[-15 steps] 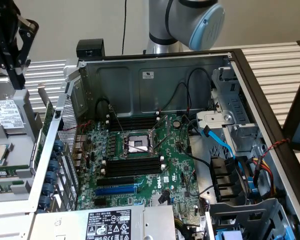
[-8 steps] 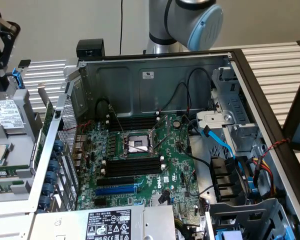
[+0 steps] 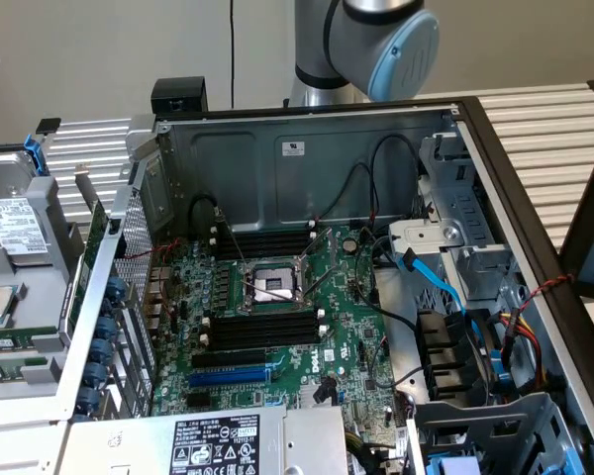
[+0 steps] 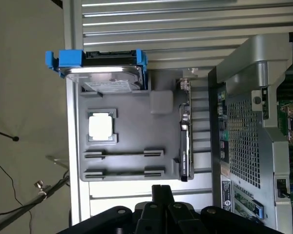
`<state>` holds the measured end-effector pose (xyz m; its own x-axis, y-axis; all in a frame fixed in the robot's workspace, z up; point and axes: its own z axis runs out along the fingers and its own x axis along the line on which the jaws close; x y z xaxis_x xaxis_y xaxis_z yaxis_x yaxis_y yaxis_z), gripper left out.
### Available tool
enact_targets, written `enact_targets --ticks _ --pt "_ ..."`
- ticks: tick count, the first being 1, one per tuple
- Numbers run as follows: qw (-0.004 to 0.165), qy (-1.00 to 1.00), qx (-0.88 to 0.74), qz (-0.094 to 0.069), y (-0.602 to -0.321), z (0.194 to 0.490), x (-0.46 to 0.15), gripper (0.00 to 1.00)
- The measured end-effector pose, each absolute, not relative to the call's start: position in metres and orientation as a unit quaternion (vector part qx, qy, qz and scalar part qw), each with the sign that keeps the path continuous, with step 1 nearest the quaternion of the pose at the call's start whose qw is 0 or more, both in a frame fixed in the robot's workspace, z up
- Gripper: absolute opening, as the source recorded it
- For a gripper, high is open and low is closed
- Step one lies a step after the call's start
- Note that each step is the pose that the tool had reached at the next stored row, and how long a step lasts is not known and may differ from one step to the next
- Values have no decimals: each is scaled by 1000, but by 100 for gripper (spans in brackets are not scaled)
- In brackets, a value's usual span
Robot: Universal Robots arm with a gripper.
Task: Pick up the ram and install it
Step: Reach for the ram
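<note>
Ram sticks, two green ones on edge, sit in the grey tray at the tabletop's edge on the exterior view's left, beside one processor chip, a Dell-marked motherboard lies further right, and the black pincer hangs fully closed, holding nothing.

The dull grey steel computer case holds a deep green motherboard flecked with silver, striped by long black memory slots and one bright blue expansion slot, with a sky-blue flat cable. The silver-grey robot arm has a pale blue round cap. The plastic parts tray is plain grey, the silvery hard drive wears a vivid blue bracket, the gripper is matte black, and the metal side grille shows a fine grid of holes.
</note>
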<state>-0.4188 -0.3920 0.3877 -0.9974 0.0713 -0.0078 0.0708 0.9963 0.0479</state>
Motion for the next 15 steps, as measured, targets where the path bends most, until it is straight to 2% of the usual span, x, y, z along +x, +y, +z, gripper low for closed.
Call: enact_targets --ticks 15 --pt "5 999 36 25 -392 388 -434 11"
